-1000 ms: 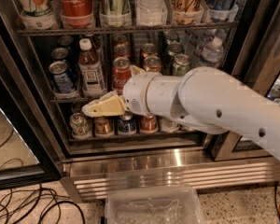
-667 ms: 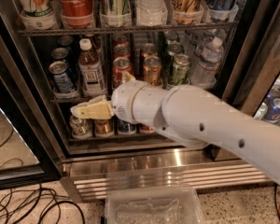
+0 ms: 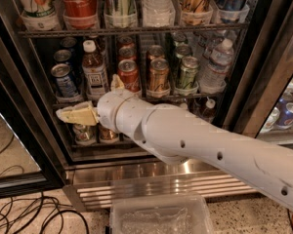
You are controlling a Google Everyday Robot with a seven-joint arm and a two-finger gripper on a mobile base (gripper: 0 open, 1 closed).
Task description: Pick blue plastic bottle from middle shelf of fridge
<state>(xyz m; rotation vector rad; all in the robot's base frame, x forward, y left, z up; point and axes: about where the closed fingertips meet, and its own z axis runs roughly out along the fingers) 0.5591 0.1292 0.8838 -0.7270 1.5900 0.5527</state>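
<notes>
The plastic bottle (image 3: 94, 69), with brown drink, a white cap and a white label with dark print, stands upright at the left of the middle shelf (image 3: 195, 96) in the fridge (image 3: 161, 177). Cans stand on either side of it. My gripper (image 3: 74, 115), cream-coloured, points left at the end of the white arm (image 3: 195, 140). It sits in front of the shelf's front rail, just below and slightly left of the bottle's base. It is not touching the bottle and nothing shows in it.
A blue can (image 3: 64, 79) and a red can (image 3: 128, 74) flank the bottle. A water bottle (image 3: 216, 65) stands at the shelf's right. More cans (image 3: 85, 133) sit on the lower shelf behind the gripper. A clear plastic bin (image 3: 158, 216) and cables (image 3: 24, 218) lie on the floor.
The arm has swung left and a little lower. The gripper went from under the middle cans to below the plastic bottle at the left.
</notes>
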